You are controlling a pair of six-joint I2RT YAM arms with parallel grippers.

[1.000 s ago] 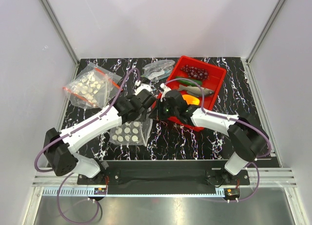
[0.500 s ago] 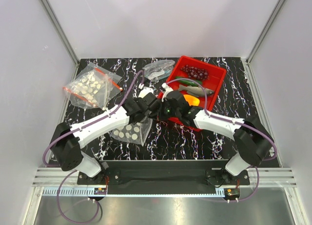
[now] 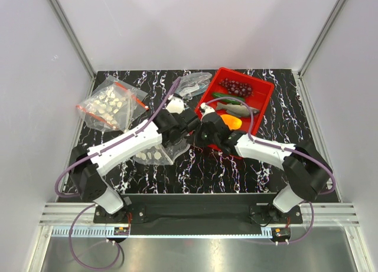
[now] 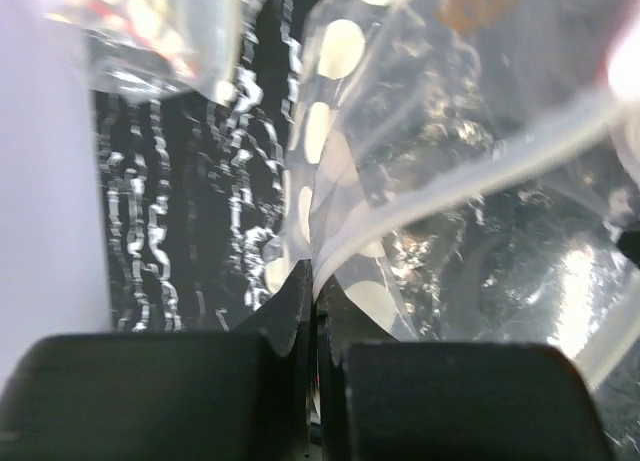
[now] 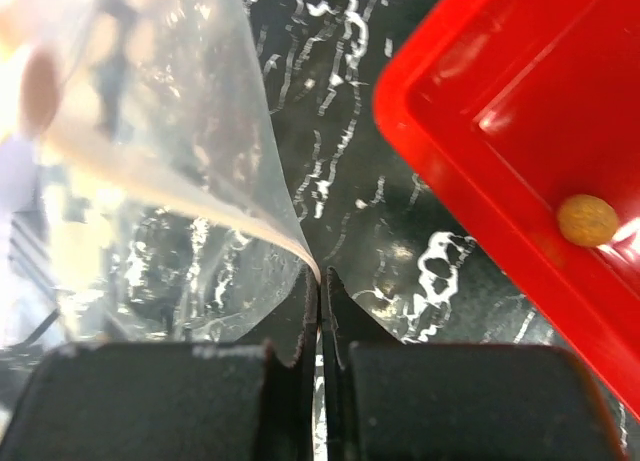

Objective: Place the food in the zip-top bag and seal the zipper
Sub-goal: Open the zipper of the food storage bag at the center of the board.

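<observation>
The left tool (image 4: 315,286) is closed on a fold of the bag (image 4: 440,181), its fingers pressed together with clear dotted film nipped between them, just off the left corner of the tray (image 3: 261,94). From that pinch the bag sags down and away from the tray toward the near-left, most of it lying slack on the counter (image 3: 201,166). The pale strip of the mouth runs across both wrist views. Its colour and whether it is parted cannot be told. The right tool (image 5: 320,279) is likewise shut on a thin edge of the same film, close beside the left tool and nearer still to the tray's left wall. So the held stretch of the mouth is short and lies roughly along that wall. All the food sits inside the tray, to the right of both tools: the fruit (image 3: 233,123) nearest, then the fish (image 3: 237,110) and cucumber (image 3: 226,98), with the grapes (image 3: 235,86) at the far end. The right arm is plainly the closer one to the food. I judge it would have to let go of the bag to reach it, leaving the left tool alone to hold the mouth facing the tray.
</observation>
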